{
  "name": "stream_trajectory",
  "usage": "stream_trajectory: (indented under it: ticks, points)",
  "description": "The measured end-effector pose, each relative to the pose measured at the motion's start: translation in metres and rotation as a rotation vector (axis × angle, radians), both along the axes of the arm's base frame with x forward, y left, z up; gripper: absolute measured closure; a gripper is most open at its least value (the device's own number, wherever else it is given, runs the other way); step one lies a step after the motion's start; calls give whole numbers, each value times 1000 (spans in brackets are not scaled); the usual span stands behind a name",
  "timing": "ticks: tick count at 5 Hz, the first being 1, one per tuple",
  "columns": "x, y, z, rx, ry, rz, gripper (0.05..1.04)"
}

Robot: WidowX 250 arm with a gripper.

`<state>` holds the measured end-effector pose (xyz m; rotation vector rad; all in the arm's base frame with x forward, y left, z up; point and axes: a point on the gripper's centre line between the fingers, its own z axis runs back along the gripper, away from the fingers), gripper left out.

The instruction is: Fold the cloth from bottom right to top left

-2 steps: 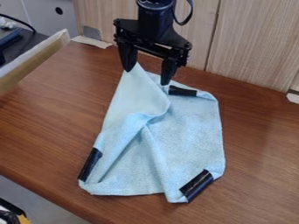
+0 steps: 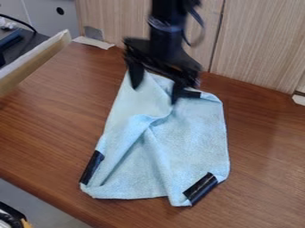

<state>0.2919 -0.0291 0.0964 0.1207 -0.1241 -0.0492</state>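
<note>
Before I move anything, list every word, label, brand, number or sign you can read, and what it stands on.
There is no text that can be read.
Cloth: no writing visible.
Black strips on it: none legible.
End effector: none legible.
Wooden table: no writing visible.

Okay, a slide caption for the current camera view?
Open claw over a partly folded light-blue cloth on a brown wooden table.

Bright, diffuse light, soft sheen on wooden table, faint shadows along cloth, blurred arm
</note>
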Motion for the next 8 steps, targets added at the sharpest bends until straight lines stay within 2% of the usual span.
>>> stream_trajectory:
  ticks: [1,2,3,4,5,7,8]
  points:
    - [-14,-20,0,-43,-13,-61,83]
    - [-31,-48,-9,-46,11,-187,83]
    - [-48,-72,-20,-73,31,-284,83]
    - [-57,-88,-30,-73,38,-375,83]
    - [-62,-90,-48,-77,73,-399,83]
    - [-59,-84,-73,-52,119,-381,117]
    - [-62,-81,-87,-31,169,-379,390]
